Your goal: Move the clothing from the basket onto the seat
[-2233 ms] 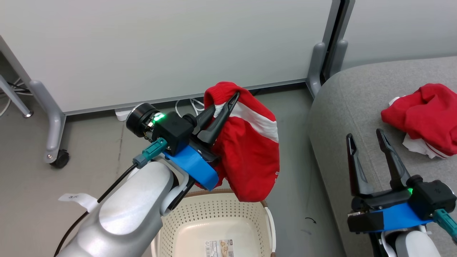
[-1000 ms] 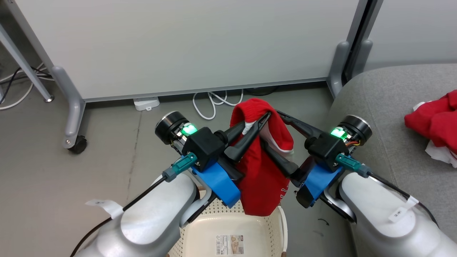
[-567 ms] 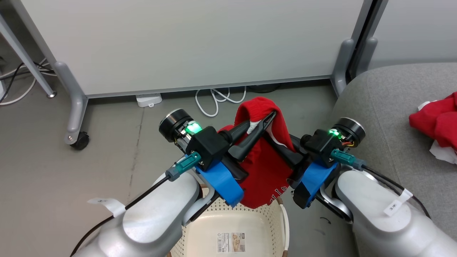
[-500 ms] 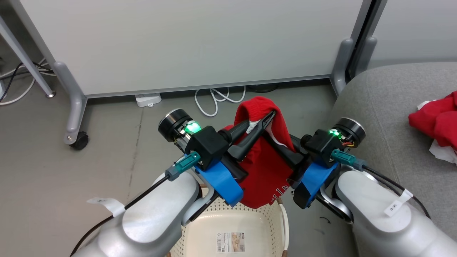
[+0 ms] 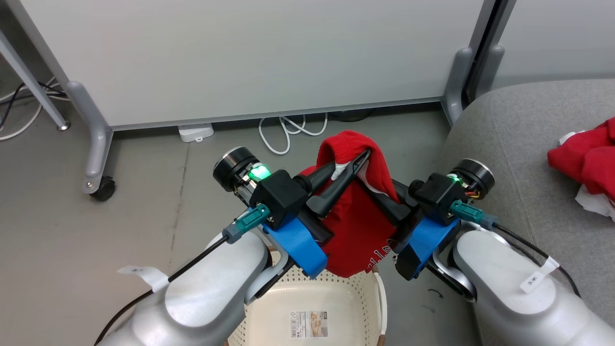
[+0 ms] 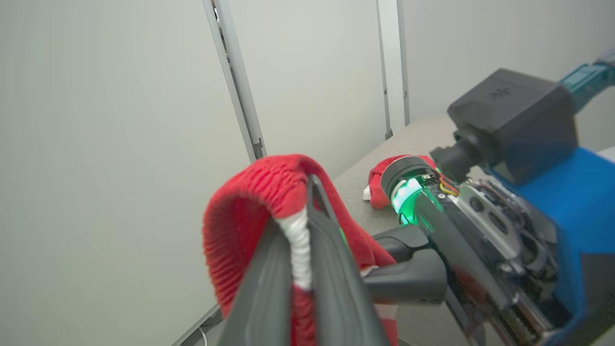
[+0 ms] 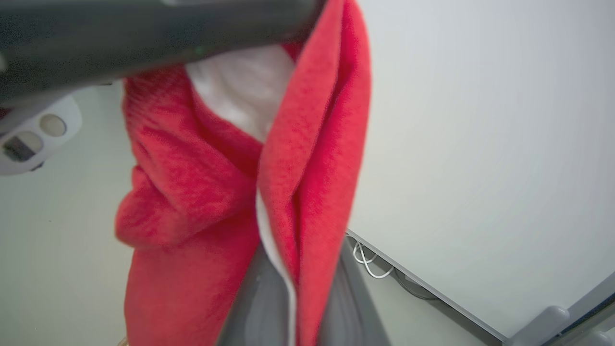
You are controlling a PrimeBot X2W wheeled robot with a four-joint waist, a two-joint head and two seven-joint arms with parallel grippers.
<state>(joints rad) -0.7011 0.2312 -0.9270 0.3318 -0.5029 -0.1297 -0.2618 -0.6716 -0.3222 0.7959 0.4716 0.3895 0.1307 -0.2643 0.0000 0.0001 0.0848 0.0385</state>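
A red garment (image 5: 358, 226) with white trim hangs above the cream basket (image 5: 382, 298), whose bottom shows only its label. My left gripper (image 5: 358, 161) is shut on the garment's top fold; in the left wrist view its fingertips (image 6: 293, 226) pinch a white and red edge. From the right, my right gripper (image 5: 379, 194) is shut on the same garment lower down, with fabric (image 7: 192, 182) squeezed between its fingers (image 7: 254, 298). A second red garment (image 5: 588, 158) lies crumpled on the grey sofa (image 5: 519, 129) at the right.
A white partition (image 5: 240, 57) stands on grey legs behind, with a caster (image 5: 98, 187) at the left. White cables (image 5: 288, 132) and a power strip (image 5: 194, 132) lie on the grey floor at its foot. The sofa's edge is close to my right arm.
My right gripper came over from the sofa, took the hanging garment between its open fingers and shut on it. The head view shifted. In the last half second almost nothing moved.
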